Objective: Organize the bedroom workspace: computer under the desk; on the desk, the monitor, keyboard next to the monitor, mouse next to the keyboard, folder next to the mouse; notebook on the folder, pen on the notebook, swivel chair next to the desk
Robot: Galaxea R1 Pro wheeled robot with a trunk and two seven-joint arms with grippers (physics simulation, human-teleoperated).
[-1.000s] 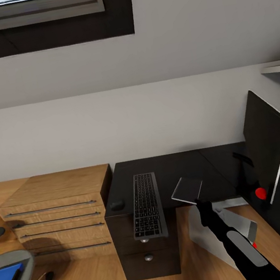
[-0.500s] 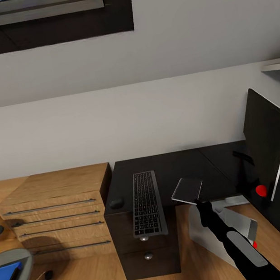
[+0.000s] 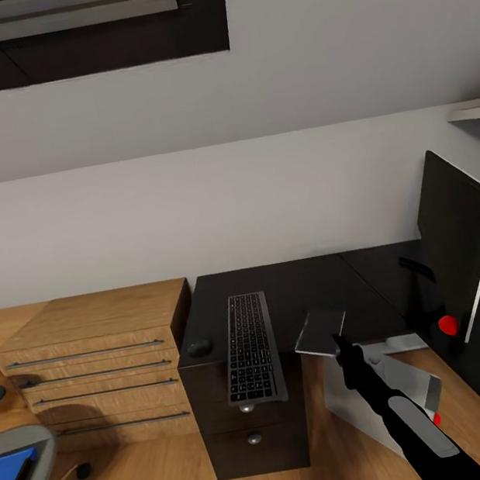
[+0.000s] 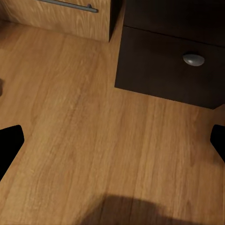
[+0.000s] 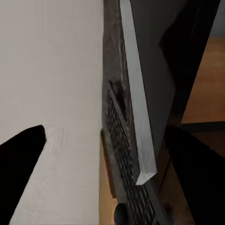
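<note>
Just beyond the fingertips of the black right gripper [image 3: 340,346], a thin dark grey rectangular notebook [image 3: 320,331] hangs tilted over the front edge of the glossy black L-shaped desk [image 3: 303,284], apparently pinched at its near corner, though whether the fingers truly clamp it I cannot tell. Beside the gripper, toward the left arm, lie the slim grey keyboard with dark keys [image 3: 249,348] and, past it, the small rounded dark mouse [image 3: 199,349]. To place it well, level the notebook before release and keep it off the keyboard. Low over the oak floor [image 4: 93,140], the left gripper [image 4: 112,145] stands wide, holding nothing.
</note>
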